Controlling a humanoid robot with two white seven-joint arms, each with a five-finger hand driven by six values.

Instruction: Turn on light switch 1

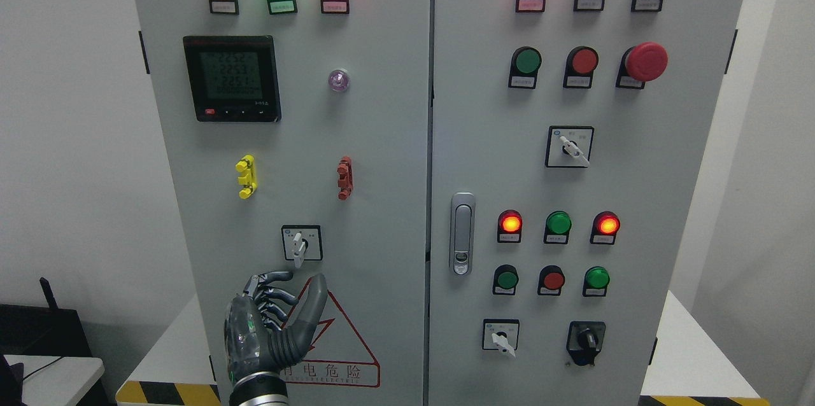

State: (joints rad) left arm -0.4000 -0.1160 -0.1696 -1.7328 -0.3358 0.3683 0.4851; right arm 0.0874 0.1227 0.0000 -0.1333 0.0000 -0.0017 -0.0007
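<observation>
While the left hand [274,323], fingers loosely curled and empty, hovers just below the switch [298,247], contact is not made; grasping and turning remain.

Taking the small rotary switch [301,244] on the left cabinet door [382,158] as the landmark: the left hand [274,323] rises just below it, fingertips close under its handle, with a narrow strip of bare panel between. Above the switch lies open flat door, bounded higher up by the yellow clip [246,176] to the upper left and the red clip [344,177] to the upper right. Left and right of the switch the panel is smooth. Farther right, past the door seam, the door latch [462,233] stands out. Below the switch, the hand covers part of the warning triangle [344,342].
</observation>
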